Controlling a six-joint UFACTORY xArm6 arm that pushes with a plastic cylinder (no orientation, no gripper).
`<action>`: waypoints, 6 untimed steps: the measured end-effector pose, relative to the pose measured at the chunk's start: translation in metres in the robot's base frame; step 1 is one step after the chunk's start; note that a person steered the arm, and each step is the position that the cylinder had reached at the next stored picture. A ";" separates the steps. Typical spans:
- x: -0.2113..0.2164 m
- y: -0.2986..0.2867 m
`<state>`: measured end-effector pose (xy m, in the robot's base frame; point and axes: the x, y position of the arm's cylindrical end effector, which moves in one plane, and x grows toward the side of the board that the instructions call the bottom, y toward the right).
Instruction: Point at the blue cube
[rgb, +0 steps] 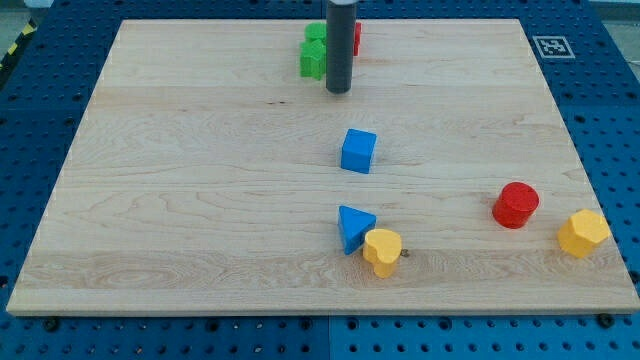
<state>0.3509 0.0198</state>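
Observation:
The blue cube (358, 151) sits near the middle of the wooden board (200, 200). My tip (339, 91) is above it in the view, a short way off and slightly to the left, not touching it. The rod comes down from the view's top edge. Green blocks (314, 54) lie just left of the rod, and a red block (356, 38) is partly hidden behind it on its right.
A blue triangular block (353, 228) lies below the cube, touching a yellow block (382, 251). A red cylinder (516, 205) and a yellow block (583, 233) lie at the view's lower right. A black-and-white marker (552, 46) sits at the upper right corner.

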 end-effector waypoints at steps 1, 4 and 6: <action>0.022 0.000; 0.065 -0.027; 0.158 -0.025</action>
<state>0.5091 -0.0049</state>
